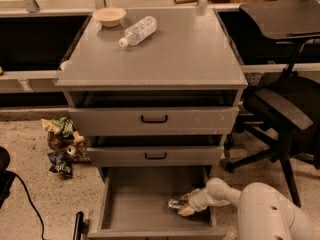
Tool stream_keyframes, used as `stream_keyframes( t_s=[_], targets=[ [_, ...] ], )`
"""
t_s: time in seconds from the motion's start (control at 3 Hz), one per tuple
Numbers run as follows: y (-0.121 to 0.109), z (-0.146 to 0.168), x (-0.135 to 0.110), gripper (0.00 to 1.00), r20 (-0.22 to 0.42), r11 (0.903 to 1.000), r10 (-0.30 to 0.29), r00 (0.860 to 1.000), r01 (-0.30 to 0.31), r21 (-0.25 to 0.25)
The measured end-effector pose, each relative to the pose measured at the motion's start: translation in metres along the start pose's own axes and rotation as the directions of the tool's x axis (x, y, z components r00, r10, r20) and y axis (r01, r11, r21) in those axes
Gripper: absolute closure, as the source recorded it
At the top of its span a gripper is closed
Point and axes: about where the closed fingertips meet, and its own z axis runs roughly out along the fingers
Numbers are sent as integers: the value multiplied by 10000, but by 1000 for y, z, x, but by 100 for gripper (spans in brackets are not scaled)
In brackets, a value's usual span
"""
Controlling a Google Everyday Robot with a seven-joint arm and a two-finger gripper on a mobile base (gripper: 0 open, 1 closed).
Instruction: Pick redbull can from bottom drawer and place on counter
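The bottom drawer (135,204) is pulled open below two shallower drawers with black handles. The redbull can (175,204), small and shiny silver, lies on its side on the drawer floor at the right. My white arm reaches in from the lower right, and my gripper (184,205) is at the can's right end, touching it, with one tan fingertip (186,211) below it. The counter (155,54) is the grey top slab of the cabinet, well above the gripper.
A clear plastic bottle (137,31) and a tan bowl (109,16) sit at the counter's back left. A black office chair (285,104) stands to the right. Crumpled wrappers (62,144) lie on the floor at left. A black cable (25,199) runs at lower left.
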Motion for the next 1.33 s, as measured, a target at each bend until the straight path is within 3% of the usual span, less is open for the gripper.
stream_keyframes(
  t_s=[0.33, 0.67, 1.0, 1.33],
  targets=[
    [8, -29, -19, 100, 271, 9976, -648, 9975, 641, 271],
    [29, -98, -69, 100, 778, 9765, -2106, 9745, 2059, 635],
    [29, -98, -69, 100, 781, 9764, -2108, 9744, 2062, 637],
    [28, -122, -90, 100, 959, 9654, -2566, 9617, 2503, 731]
  ],
)
